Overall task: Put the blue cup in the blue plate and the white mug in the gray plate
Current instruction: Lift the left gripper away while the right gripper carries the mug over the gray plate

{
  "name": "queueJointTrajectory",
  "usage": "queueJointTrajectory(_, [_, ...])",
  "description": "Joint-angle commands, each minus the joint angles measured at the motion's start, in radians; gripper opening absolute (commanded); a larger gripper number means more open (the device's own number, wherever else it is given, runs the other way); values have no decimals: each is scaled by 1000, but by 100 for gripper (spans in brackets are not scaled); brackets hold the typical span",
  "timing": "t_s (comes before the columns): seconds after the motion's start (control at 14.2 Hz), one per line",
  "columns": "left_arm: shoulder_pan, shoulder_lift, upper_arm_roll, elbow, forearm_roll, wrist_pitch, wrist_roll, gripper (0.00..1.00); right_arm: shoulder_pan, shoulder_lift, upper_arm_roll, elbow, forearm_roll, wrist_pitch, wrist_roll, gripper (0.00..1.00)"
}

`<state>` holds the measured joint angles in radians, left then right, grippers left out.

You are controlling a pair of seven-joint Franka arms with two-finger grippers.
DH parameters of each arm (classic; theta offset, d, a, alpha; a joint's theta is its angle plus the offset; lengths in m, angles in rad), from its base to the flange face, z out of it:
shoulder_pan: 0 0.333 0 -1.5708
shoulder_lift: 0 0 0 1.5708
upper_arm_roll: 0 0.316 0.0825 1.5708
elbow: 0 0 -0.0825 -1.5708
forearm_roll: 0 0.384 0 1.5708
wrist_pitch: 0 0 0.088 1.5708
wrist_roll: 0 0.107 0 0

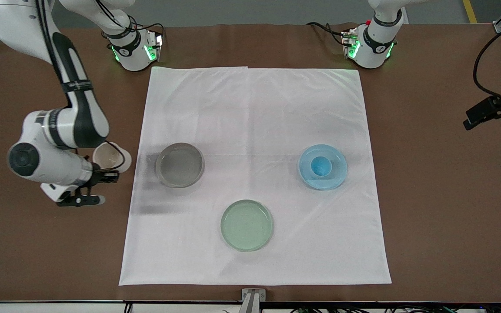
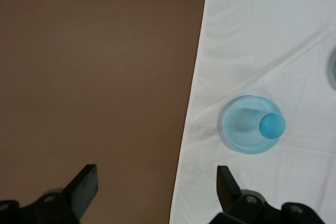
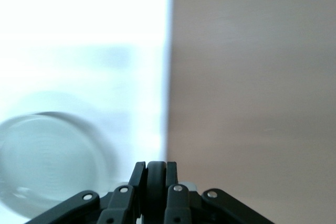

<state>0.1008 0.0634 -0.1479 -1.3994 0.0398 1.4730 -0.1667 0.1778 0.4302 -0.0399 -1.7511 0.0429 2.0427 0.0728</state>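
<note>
From the front, the right pincer [image 1: 102, 176] grips the white mug [image 1: 110, 157] above the brown counter [image 1: 429, 195], beside the gray plate [image 1: 179, 165]. The blue cup [image 1: 321, 166] sits in the blue plate [image 1: 322, 167].

Left wrist view: the left pincer [image 2: 156, 184] gapes wide above the cloth's [image 2: 273, 51] edge.

Right wrist view: fingers [image 3: 156, 182] pressed close.

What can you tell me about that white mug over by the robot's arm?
The white mug is a cream-white cylinder with a plain, glazed look. It hangs roughly upright, its open mouth showing toward the camera, held by the right hand, which looks closed on it. It is over the bare brown table, just off the white cloth and beside the gray plate, not yet on it.
</note>
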Motion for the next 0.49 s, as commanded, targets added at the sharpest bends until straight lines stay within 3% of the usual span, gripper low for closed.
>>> queueJointTrajectory(0.0, [-104, -72, 132, -55, -9, -62, 41, 100, 118, 2, -12, -16, 6, 19, 134, 2])
queueJointTrajectory(0.21, [-127, -90, 136, -67, -9, -69, 35, 100, 186, 33, -12, -28, 6, 94, 220, 2])
queueJointTrajectory(0.42, [-127, -88, 133, -67, -12, -69, 30, 100, 228, 67, -12, -47, 75, 174, 231, 2])
